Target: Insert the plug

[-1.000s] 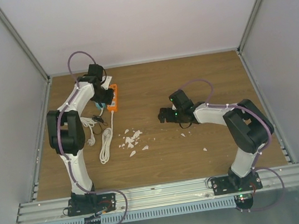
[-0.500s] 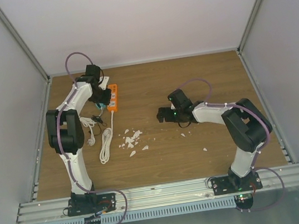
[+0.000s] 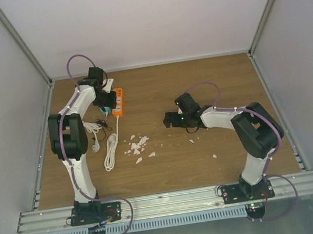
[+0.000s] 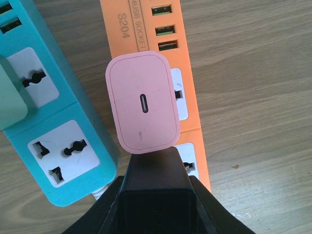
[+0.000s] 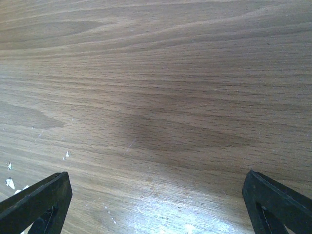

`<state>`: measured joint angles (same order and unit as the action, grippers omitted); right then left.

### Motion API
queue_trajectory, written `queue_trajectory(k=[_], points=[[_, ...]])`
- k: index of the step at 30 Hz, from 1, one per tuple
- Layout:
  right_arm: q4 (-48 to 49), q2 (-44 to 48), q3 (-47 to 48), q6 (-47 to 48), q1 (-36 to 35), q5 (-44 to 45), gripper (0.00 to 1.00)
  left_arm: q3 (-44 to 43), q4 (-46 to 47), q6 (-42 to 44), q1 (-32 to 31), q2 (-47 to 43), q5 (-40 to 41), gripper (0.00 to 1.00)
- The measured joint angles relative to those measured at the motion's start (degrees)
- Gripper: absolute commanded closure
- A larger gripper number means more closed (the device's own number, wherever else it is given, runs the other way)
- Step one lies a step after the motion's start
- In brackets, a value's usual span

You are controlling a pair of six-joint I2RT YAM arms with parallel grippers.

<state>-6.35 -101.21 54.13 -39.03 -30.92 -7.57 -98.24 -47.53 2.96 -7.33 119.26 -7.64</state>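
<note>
Wood-grain worktop (image 3: pixel 198 81), sound and level, carries all items under inspection.

Right gripper (image 5: pixel 156 204): jaws spread wide, nothing between them, bare board beneath. It takes no part in the present step and is well apart from the work.

Left gripper (image 4: pixel 155 170): set narrow, holding the pink plug (image 4: pixel 142 102) at its tip. The finger contact itself is hidden under the plug body.

Orange power strip (image 4: pixel 146 36): lies directly beneath and ahead of the left gripper, long axis running away from it. A teal power strip (image 4: pixel 70 92) lies alongside, to that gripper's left, touching or very nearly so. A pale green adapter (image 4: pixel 9 97) is seated in it, further left.

Plug position: over the orange strip, covering most of a white socket face (image 4: pixel 179 95) whose edge shows on the gripper's right. Whether the pins have entered cannot be told from here.

Assessment: insertion is in hand, not confirmed complete.

Recommendations:
- The plug body sits offset to the left of the socket face and slightly twisted against the strip's axis. Square it before pressing.
- Press straight down along the pins. A slanted push is likely to tip the plug in the grip.
- The strip appears unrestrained. It may slide or rock under load, so the free gripper could steady it.
- Keep clear of the teal strip's edge.
</note>
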Motion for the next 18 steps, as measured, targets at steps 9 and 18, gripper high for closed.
queue_trajectory(k=[9, 18], points=[[0.0, -0.5, 0.6, 0.2, -0.4, 0.0, 0.02, 1.0, 1.4, -2.0, 0.0, -0.2, 0.2, 1.0], [0.0, -0.5, 0.6, 0.2, -0.5, 0.0, 0.02, 5.9, 5.4, -3.5, 0.3, -3.0, 0.4, 1.0]])
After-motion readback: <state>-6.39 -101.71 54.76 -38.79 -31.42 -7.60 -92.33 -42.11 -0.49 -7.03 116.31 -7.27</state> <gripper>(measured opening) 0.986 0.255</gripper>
